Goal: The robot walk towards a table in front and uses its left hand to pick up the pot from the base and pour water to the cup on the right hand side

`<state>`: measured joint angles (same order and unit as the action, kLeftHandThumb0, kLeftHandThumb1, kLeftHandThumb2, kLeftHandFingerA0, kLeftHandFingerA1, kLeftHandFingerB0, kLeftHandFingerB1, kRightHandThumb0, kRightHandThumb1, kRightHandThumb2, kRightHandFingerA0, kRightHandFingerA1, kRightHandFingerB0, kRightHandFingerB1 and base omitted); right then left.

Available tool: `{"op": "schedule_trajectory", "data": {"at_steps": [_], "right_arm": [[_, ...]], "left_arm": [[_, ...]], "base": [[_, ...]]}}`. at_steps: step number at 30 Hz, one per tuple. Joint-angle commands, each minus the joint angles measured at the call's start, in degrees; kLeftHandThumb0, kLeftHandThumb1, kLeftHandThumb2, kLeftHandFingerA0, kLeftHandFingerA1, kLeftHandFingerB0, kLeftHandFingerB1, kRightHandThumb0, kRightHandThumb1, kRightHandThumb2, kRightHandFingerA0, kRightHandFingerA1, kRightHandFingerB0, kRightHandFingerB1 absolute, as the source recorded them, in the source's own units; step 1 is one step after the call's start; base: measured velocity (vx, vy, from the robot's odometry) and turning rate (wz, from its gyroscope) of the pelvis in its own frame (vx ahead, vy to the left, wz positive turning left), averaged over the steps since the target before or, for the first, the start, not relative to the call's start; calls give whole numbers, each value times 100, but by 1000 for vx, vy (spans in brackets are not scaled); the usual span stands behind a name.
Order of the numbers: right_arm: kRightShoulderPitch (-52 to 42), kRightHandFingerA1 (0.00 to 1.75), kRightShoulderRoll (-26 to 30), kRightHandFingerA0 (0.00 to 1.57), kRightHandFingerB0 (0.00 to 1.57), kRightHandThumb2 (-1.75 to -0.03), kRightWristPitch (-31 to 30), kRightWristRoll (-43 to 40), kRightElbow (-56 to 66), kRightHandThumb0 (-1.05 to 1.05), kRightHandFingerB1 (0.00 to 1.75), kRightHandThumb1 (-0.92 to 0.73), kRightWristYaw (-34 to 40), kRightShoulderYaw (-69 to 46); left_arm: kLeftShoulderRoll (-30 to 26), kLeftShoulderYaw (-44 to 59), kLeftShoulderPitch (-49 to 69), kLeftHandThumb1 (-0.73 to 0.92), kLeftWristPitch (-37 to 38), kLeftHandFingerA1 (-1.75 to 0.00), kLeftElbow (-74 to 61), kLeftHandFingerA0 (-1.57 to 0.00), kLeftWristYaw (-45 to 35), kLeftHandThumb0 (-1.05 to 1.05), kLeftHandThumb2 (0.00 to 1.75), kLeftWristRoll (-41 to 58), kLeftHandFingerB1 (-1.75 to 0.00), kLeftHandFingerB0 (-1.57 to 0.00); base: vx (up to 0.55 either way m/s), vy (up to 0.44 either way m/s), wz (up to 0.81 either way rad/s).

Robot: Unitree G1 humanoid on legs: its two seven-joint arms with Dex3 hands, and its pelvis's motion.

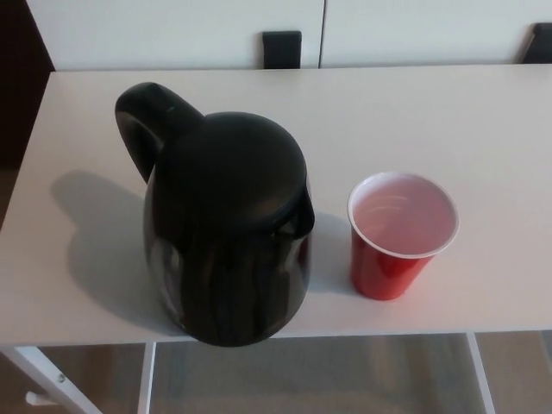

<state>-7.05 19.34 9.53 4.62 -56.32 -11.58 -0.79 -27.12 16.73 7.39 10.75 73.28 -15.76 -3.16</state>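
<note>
You are looking at a scene with no readable writing: the black kettle (228, 228) is showing no brand or label, the red cup (398, 235) is bearing no print, and the white counter (448, 121) is carrying no marks or numbers.

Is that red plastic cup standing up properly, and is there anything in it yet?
The red plastic cup stands upright on the white table, mouth up. Its pale inside looks empty; a thin layer of clear water cannot be ruled out.
</note>
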Motion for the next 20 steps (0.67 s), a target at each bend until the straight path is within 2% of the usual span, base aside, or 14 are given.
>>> {"op": "schedule_trajectory", "data": {"at_steps": [1,2,8,10,11,14,18,19,20], "right_arm": [[-79,60,13,58,42,-61,294,38,-157,-36,43,-75,305,-68],[-137,70,-44,52,39,-60,400,-46,-254,-36,44,-75,277,-129],[-44,73,-78,52,37,-61,461,-2,-405,-37,45,-73,369,-148],[11,70,-130,50,35,-61,490,-79,-445,-38,43,-74,259,-183],[40,68,-144,52,36,-61,532,-70,-491,-39,43,-74,266,-179],[26,70,-163,53,36,-61,660,-68,-501,-40,44,-75,250,-183],[-64,70,-174,53,36,-61,758,-102,-392,-40,44,-75,181,-209],[-44,68,-112,54,37,-61,730,-140,-343,-41,43,-74,163,-267],[-42,68,-106,54,37,-61,727,-144,-337,-41,43,-74,160,-275]], "left_arm": [[146,-582,-338,80,109,-34,93,-32,-10,-48,64,-329,-31,-27],[367,-693,-554,81,16,-34,-47,-31,-65,-47,64,-288,-30,-25],[615,-1026,-835,81,-63,-35,-235,-27,-62,-47,65,-245,-30,-23],[1009,-952,-776,80,-117,-35,-756,-25,-218,-46,65,62,-30,-20],[1125,-897,-726,61,-148,-51,-911,-9,-265,-26,109,186,-50,-8],[1326,-718,-540,63,-242,-52,-1178,-9,-279,-25,111,404,-51,-8],[1465,-540,-400,63,-274,-52,-1264,-9,-237,-25,111,517,-51,-8],[1429,-633,-351,83,-198,-38,-1216,-25,-192,-42,65,373,-31,-19],[1426,-645,-344,83,-192,-38,-1215,-25,-187,-42,65,359,-31,-19]], "base": [[0,0,0],[0,0,0],[0,0,0],[0,0,0],[0,0,0],[0,0,0],[0,0,0],[0,0,0],[0,0,0]]}}
